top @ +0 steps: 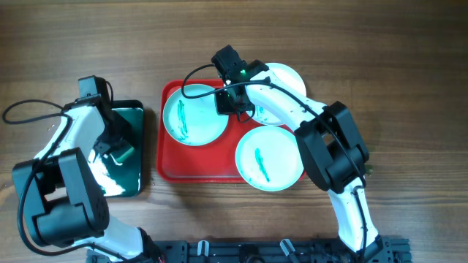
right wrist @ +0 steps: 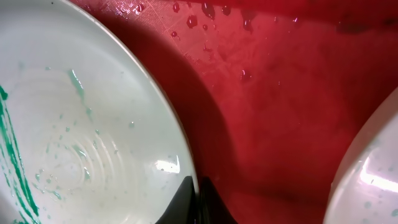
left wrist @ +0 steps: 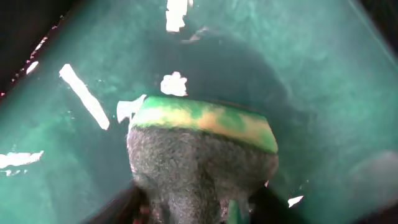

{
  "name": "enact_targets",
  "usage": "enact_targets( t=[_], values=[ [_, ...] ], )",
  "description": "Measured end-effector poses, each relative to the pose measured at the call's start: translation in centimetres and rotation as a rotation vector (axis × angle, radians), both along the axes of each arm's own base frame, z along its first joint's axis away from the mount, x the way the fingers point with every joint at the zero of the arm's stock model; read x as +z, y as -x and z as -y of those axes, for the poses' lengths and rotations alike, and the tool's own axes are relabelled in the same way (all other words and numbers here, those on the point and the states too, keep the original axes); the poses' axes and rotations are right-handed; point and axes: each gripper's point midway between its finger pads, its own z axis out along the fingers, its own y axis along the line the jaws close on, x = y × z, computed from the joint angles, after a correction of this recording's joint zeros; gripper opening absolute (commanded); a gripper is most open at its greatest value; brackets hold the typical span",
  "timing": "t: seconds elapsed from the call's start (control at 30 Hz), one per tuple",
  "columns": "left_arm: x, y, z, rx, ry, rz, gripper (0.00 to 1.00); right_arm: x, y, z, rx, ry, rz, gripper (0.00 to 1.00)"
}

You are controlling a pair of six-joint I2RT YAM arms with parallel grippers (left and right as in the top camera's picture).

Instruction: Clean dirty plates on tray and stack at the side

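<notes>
I am reading the right jaws as pinching the rim of the wet leftmost plate point(right wrist: 93, 124) lying on the tray point(right wrist: 280, 93); it is risking slipping out on lifting. Left jaws are clamping the sponge point(left wrist: 205, 143).

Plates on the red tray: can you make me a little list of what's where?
Tray: red, holds three plates
Plates: left plate, back right plate, front right plate, all green-smeared
Right gripper: at left plate's rim
Left gripper: holds sponge in black tray
Stacked: none yet
</notes>
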Motion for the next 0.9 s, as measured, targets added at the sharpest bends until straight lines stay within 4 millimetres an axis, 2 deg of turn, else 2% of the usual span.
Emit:
enact_targets(
  t=[0.13, 0.17, 0.2, 0.27, 0.53, 0.63, 0.7, 0.8, 0.83, 0.9],
  values=[
    [-0.1, -0.1, 0.5, -0.007, 0.031, 0.007, 0.37, 0.0, -0.1, 0.0, 0.0, -0.002, 0.003, 0.04],
    [-0.1, -0.2, 0.7, -0.008, 0.04, 0.009, 0.32, 0.0, -0.1, -0.1, 0.0, -0.002, 0.003, 0.04],
    [-0.1, -0.1, 0.8, -0.01, 0.045, 0.007, 0.2, 0.0, -0.1, -0.1, 0.0, -0.002, 0.003, 0.04],
    [-0.2, 0.1, 0.9, -0.012, 0.053, 0.0, 0.04, 0.0, -0.1, -0.1, 0.0, -0.004, 0.006, 0.04],
    [-0.2, 0.5, 1.3, -0.018, 0.071, -0.019, 0.04, 0.0, -0.1, -0.1, 0.0, -0.005, 0.005, 0.04],
    [0.3, 1.7, 1.7, -0.019, 0.091, -0.079, 0.04, 0.1, -0.1, -0.2, 0.001, -0.008, 0.004, 0.04],
    [1.6, 1.2, 1.6, -0.03, 0.095, -0.082, 0.04, 0.1, -0.1, -0.2, 0.004, -0.011, 0.002, 0.04],
    [4.9, -1.5, 1.7, -0.128, 0.085, 0.012, 0.04, 0.2, 0.1, -0.7, 0.035, -0.034, -0.003, 0.04],
    [6.3, -2.3, 2.2, -0.186, 0.079, 0.052, 0.04, 0.2, 0.2, -0.8, 0.041, -0.041, -0.005, 0.04],
    [7.5, -3.2, 3.4, -0.265, 0.08, 0.094, 0.04, 0.3, 0.3, -0.9, 0.053, -0.053, -0.012, 0.04]
  ],
)
